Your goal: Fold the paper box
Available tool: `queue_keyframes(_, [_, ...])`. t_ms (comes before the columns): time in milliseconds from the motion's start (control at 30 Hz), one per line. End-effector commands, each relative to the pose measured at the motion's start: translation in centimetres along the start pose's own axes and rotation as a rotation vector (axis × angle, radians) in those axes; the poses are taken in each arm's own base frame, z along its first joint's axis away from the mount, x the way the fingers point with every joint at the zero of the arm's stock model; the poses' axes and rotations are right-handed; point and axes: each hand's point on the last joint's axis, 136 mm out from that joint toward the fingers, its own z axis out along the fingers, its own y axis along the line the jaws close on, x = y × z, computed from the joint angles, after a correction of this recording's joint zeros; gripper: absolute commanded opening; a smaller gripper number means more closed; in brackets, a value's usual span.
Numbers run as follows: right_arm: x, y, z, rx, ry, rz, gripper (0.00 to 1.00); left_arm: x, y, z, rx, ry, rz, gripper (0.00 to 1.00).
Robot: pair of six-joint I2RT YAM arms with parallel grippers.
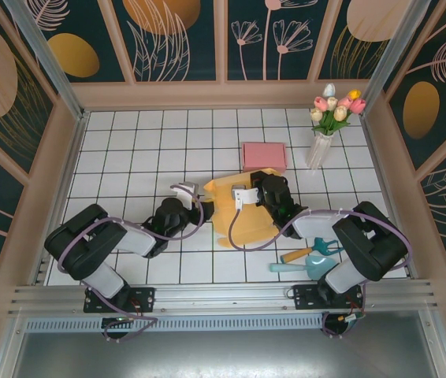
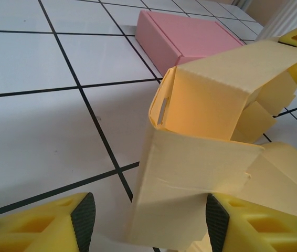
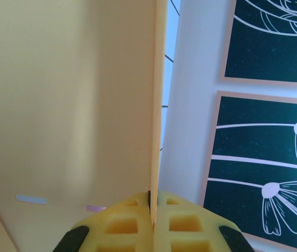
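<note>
R tool tight on paper box; tiled table; floral walls

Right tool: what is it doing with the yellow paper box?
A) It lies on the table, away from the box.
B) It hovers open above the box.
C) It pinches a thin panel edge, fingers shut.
C: the right tool is shut on a panel edge of the yellow paper box.

A staged robotics lab cell: a white gridded desk boxed in by aluminium framing and floral printed wall panels, with robot arms bolted at its near edge.
</note>
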Motion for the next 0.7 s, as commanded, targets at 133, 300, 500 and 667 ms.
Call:
queue_keyframes(133, [-0.4, 1.3, 0.1, -0.036, -0.008, -0.010, 0.00, -0.7, -2.4, 1.2, 0.126, -0.020, -0.038, 0.50])
queue_keyframes(300, [-0.3, 1.4, 0.1, -0.035, -0.002, -0.017, 0.00, -0.3, -4.1, 1.4, 0.192, -0.014, -0.023, 0.48])
queue_keyframes(500, [-0.6, 1.6, -0.1, -0.017, 0.005, -0.059, 0.00, 0.4, -3.1, 2.3, 0.116, 0.003, -0.020, 0.48])
queue_keyframes(667, [-1.4, 1.7, -0.5, -0.001, -0.008, -0.067, 0.00, 0.4, -2.1, 2.7, 0.057, -0.003, -0.025, 0.50])
